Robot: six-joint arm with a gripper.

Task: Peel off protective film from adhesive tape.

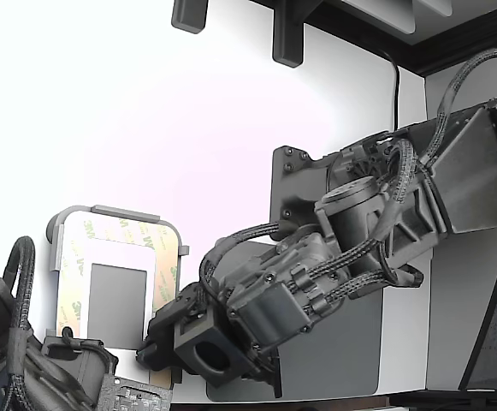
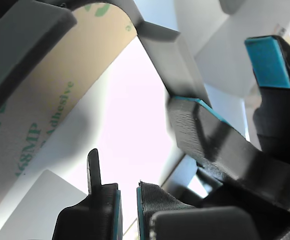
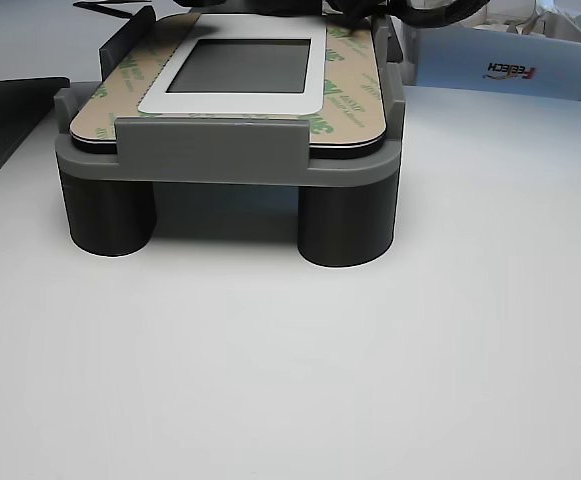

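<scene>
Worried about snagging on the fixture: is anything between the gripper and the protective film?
No. The gripper sits at the tray's near corner, jaws slightly parted, and the tray's raised grey wall is off to the side, not between its fingertips and the protective film. Nothing visible covers the film.

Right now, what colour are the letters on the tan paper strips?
Pale green, printed on the tan paper film strips. The wrist view shows them best.

Close under the lens: two dark fingers (image 2: 102, 210) with teal pads, gripper (image 2: 128, 210) jaws nearly together with a thin gap. Beyond, tan protective film (image 2: 50, 107) printed in green, lying in the grey tray (image 2: 164, 47).
</scene>
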